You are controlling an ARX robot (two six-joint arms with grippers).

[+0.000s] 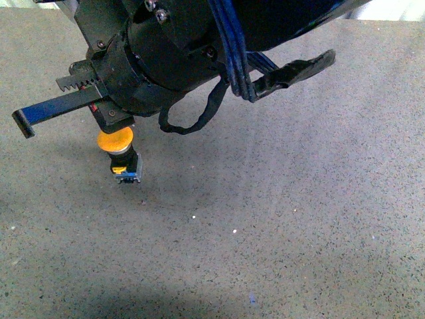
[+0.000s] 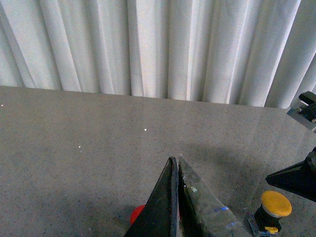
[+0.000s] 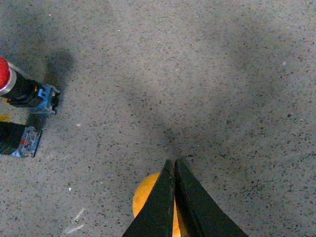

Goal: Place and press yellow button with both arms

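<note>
The yellow button (image 1: 115,141) stands upright on the grey speckled table (image 1: 279,219), with its orange-yellow cap up and its small yellow and blue base parts (image 1: 126,174) below. A bulky black arm (image 1: 172,46) with a toothed rack and blue cables hangs over it. Its flat gripper rail reaches left past the cap. In the right wrist view my right gripper (image 3: 174,163) is shut and empty, directly above the yellow button (image 3: 145,205); contact cannot be told. My left gripper (image 2: 176,160) is shut and empty, beside the yellow button (image 2: 275,203).
A red button (image 3: 3,75) with a black body and blue base stands upright near another black-bodied part (image 3: 15,139). A red cap (image 2: 137,213) shows under the left fingers. White curtains (image 2: 158,44) hang behind the table's far edge.
</note>
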